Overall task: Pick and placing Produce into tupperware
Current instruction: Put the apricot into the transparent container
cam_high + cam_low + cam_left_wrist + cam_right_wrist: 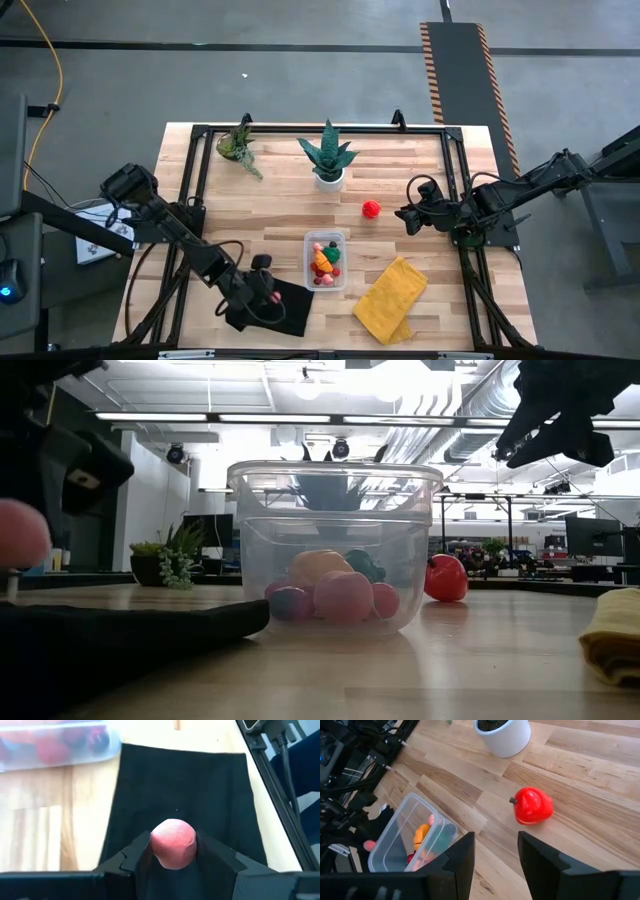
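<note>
**Pink piece gripped over the black cloth**

Your left pincer (172, 851) is clenched on a pink piece of produce (173, 843), both fingers pressed against its sides, above the black cloth (283, 310) at the bench's near edge. Just beside the cloth sits the tupperware (327, 240), upright, with red, orange, green and pink produce already inside. To its right the yellow cloth (391, 298) lies crumpled. Further back, a red pepper (533, 805) rests alone on the bare bench (420, 170). Your right pincer (495, 849) hangs near it with its fingers apart and nothing between them. Two potted plants stand along the far edge: one in a white pot (329, 178), one smaller (238, 147).
</note>
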{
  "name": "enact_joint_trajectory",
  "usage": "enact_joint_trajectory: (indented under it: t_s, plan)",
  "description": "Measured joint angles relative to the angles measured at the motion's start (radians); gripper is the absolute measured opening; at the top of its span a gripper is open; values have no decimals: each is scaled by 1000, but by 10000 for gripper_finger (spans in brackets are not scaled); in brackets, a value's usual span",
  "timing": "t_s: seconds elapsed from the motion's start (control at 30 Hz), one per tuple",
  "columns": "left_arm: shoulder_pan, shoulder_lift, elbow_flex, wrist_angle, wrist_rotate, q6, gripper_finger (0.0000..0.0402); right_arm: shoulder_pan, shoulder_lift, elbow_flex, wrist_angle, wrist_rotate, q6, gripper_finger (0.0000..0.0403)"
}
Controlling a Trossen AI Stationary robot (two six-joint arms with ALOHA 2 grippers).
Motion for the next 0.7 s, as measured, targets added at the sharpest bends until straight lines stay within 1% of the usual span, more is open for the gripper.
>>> enact_joint_trajectory:
  t_s: [0.17, 0.4, 0.7]
  plan:
    - [0, -67, 0, -58, -16, -13, 133, 0, 0, 0, -3, 0, -6, 141]
    - [0, -173, 0, -136, -121, -26, 133, 0, 0, 0, -3, 0, -21, 141]
    - [0, -282, 0, -153, -252, -26, 133, 0, 0, 0, -3, 0, -26, 141]
